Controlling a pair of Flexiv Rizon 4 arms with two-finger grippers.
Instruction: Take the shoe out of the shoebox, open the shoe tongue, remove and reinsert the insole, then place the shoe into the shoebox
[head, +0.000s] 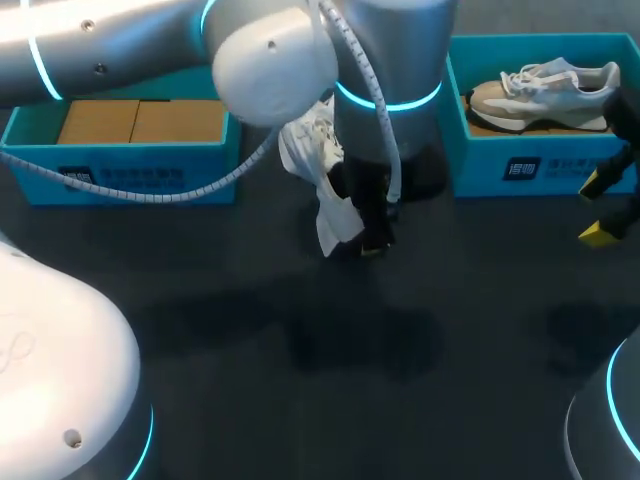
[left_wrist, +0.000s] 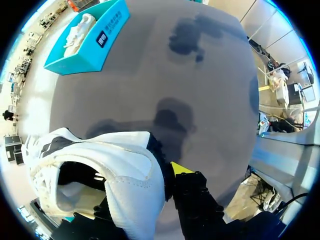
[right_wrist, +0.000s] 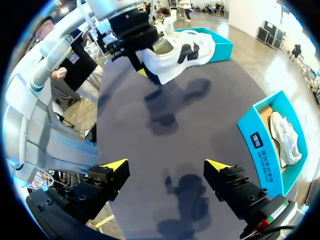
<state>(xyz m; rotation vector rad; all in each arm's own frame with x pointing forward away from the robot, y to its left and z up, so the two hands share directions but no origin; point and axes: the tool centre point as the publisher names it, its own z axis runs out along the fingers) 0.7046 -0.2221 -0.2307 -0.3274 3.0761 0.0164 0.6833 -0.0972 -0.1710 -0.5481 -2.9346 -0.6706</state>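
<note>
White lace-up sneaker (head: 318, 180) hung at the frame's centre above the dark desk (head: 400, 330), clamped in the left end effector (left_wrist: 150, 185), outside the teal cardboard shoebox (head: 130, 170) at upper left, probably so the spread, empty right end effector (right_wrist: 165, 167) could reach its tongue.

Table (head: 300, 420): dark grey matte top, plain & even. Soft-edged shadow (head: 365, 340) approx mid-table; 2nd, fainter patch (head: 590, 330) nr the right edge. Light diffuse, from overhead, so shadow edges are blurry. Wrist views: same grey top w/ similar blurred dark patches.
</note>
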